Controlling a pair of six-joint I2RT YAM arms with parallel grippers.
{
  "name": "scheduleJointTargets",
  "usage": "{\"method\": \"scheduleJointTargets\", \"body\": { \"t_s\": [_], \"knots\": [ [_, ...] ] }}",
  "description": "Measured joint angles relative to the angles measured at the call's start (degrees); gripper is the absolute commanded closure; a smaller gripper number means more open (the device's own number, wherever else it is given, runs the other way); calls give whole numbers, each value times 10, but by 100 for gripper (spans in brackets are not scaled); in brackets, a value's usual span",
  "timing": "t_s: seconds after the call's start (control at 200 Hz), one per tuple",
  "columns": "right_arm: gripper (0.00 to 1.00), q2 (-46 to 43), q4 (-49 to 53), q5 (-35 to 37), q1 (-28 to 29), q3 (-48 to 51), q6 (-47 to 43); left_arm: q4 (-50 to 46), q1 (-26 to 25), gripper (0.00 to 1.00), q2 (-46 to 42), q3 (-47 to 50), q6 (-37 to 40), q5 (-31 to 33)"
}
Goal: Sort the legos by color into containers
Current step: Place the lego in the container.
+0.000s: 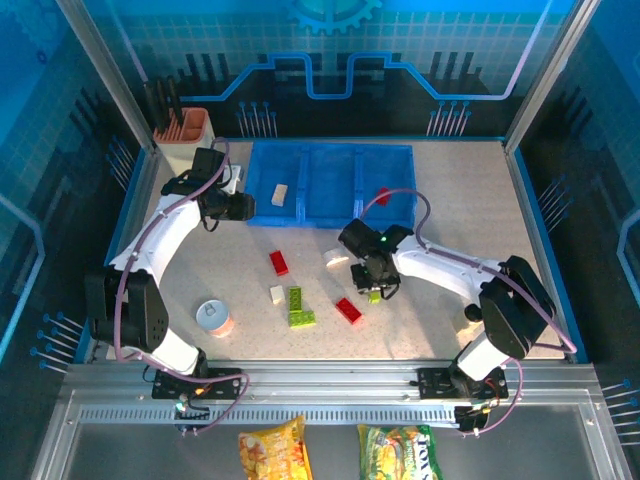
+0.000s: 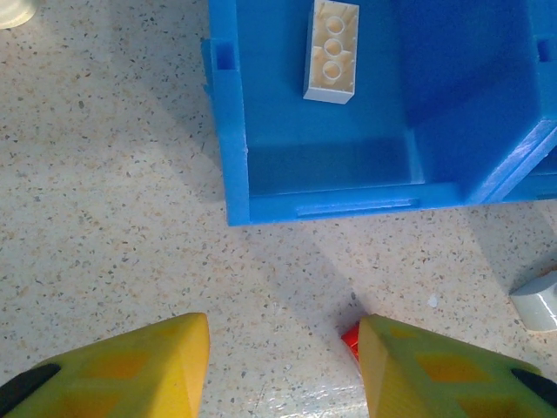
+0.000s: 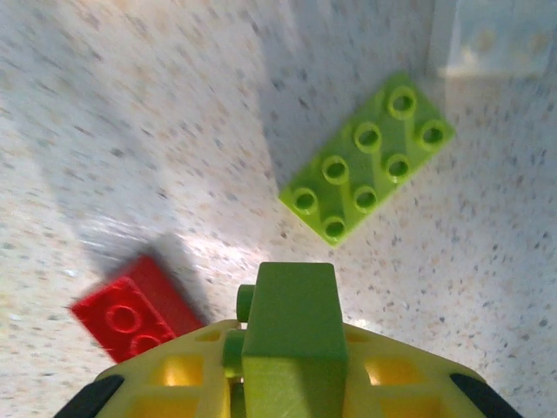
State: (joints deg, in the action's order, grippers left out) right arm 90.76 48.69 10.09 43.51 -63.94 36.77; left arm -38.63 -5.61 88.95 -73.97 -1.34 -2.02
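A: Which step is in hand?

B: A pick, I'd say. The right gripper (image 3: 291, 366) has its yellow fingers clamped tight on a small lime green plastic studded brick (image 3: 291, 335), held over the speckled table (image 1: 450, 230) near the middle, with a flat lime green plate brick (image 3: 365, 170) and a red studded brick (image 3: 130, 315) lying just beyond it.

A: And the other arm?

B: The left gripper (image 2: 283, 366) hangs over the table just near of the bright blue plastic tray of three bins (image 1: 330, 215), its yellow fingers partly apart with nothing between them. A second red brick's corner (image 2: 350, 340) peeks out by its right finger.

A: What's already sorted?

B: A cream brick (image 2: 331, 50) lies in the left bin, and something red (image 1: 382, 196) sits in the right bin. The middle bin looks empty from above.

A: So the next move?

B: Likely carrying the green brick far and left to the middle bin, high enough to clear the rim, then letting go. Several bricks remain on the table, so the task is early on.
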Motion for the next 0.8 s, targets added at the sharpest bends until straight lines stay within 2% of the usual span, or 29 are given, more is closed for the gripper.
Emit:
{"method": "scheduleJointTargets", "body": {
  "t_s": [0.37,0.8],
  "knots": [
    [76,117,12,-2,-50,-214,-58,0,0,51,-2,0,0,-7],
    [76,325,1,-5,-98,-480,-90,2,0,51,-4,3,0,-13]
  ]
}}
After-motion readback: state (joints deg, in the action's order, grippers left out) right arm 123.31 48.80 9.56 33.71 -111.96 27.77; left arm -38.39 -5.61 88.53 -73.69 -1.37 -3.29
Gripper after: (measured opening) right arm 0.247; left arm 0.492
